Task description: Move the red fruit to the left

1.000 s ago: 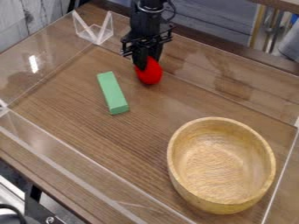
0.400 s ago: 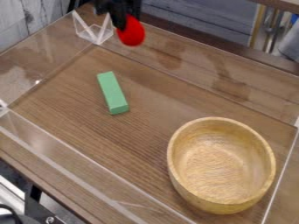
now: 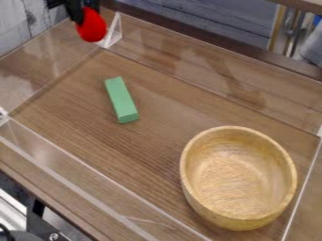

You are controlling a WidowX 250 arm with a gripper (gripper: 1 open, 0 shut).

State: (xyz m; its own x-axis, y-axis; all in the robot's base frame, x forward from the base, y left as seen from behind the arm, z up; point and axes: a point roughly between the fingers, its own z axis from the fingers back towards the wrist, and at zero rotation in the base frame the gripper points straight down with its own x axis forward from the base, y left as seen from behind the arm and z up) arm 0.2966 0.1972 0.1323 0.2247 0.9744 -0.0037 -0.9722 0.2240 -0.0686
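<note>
At the upper left, my gripper [image 3: 83, 12] grasps the red fruit [image 3: 90, 28], held above the wooden table [image 3: 170, 151]. Right of it and nearer the camera lies a green block [image 3: 120, 100]; farther right sits a round wooden bowl [image 3: 239, 177].

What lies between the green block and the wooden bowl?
Nothing: only bare tabletop shows between the green block and the wooden bowl in the camera view.

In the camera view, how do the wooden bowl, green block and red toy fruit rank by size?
1. Round pale wooden bowl
2. Green rectangular block
3. Small roundish red toy fruit
</note>
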